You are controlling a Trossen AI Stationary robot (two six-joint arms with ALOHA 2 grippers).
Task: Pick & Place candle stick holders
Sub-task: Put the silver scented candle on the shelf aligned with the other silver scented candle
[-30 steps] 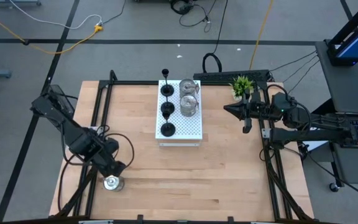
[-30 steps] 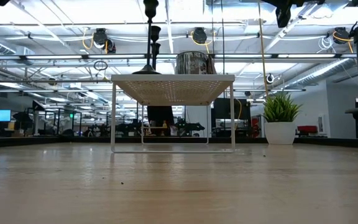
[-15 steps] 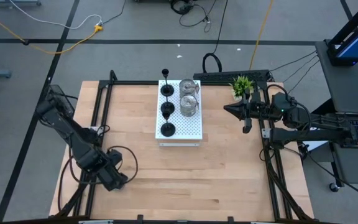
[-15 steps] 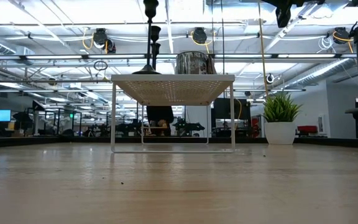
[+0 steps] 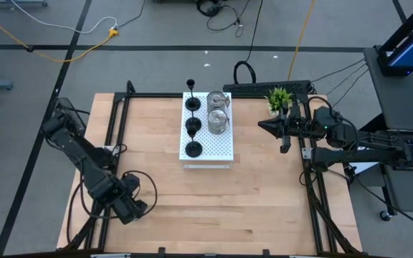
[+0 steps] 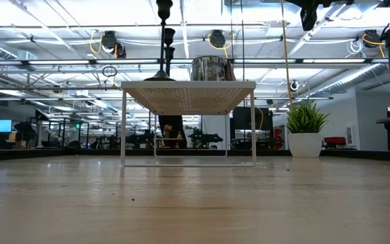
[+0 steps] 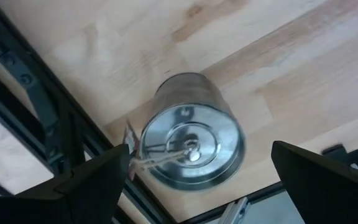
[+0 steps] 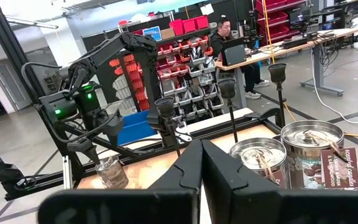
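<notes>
My left gripper (image 5: 136, 208), fingers spread and released, straddles a silver holder (image 7: 191, 149) at the table's (image 5: 264, 208) seven-o'clock edge; the right gripper (image 5: 262, 126) waits clenched at two o'clock.

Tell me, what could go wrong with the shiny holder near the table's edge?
The silver holder sits right beside the table's black frame rail, so a bump might push it against the rail or tip it. The left gripper hangs over it with fingers wide open; coming down off-center, a finger could knock it over.

Bare tabletop (image 5: 264, 193) beside board (image 5: 221, 143)
</notes>
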